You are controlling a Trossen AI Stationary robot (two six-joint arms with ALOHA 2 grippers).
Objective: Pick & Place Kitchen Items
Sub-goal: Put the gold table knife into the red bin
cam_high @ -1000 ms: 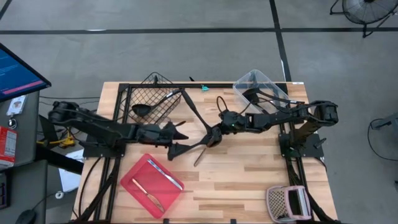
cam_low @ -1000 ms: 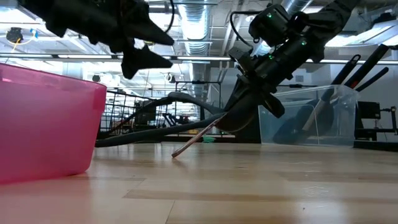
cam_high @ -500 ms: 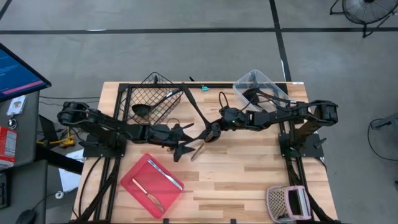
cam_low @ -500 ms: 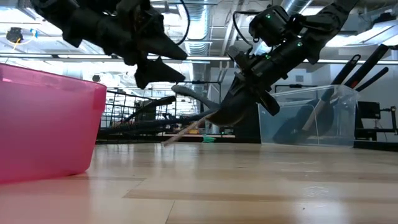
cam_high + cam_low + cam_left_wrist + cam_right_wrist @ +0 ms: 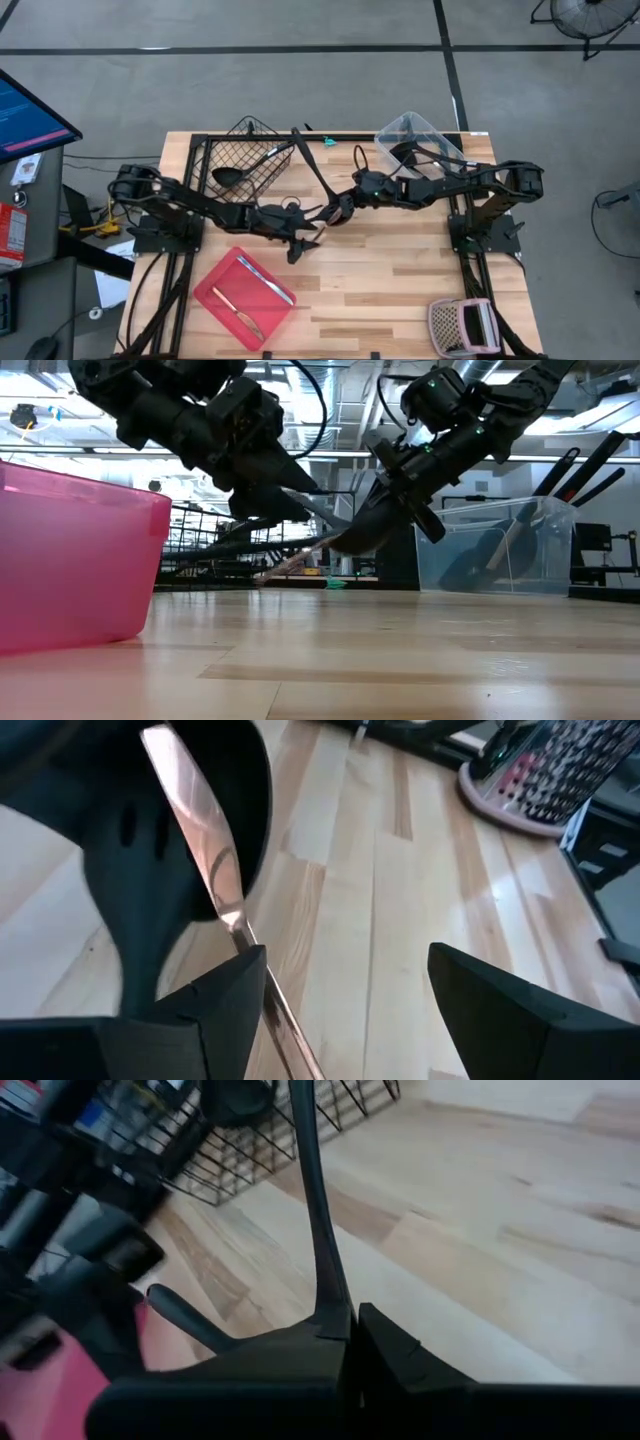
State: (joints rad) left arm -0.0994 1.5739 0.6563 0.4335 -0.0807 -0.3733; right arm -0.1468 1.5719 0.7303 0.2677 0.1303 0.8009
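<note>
Copper-coloured, slim and stiff, the cutlery piece (image 5: 222, 895) hangs mid-table, apparently pinched with a black plastic spatula (image 5: 318, 1230) in my right gripper (image 5: 340, 212), which is clamped tight. My left gripper (image 5: 345, 995) stands spread at its nine o'clock. Light and slick metal: I'd grasp the bare shaft crosswise.

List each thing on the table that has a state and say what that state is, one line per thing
Left claw: open, at the copper utensil.
Right claw: shut on black utensils, raised off the table.
Copper utensil: tilted, in the air.
Wire basket: holds a black ladle.
Red tray: holds slim cutlery.
Clear bin: upright, holds black utensils.
</note>
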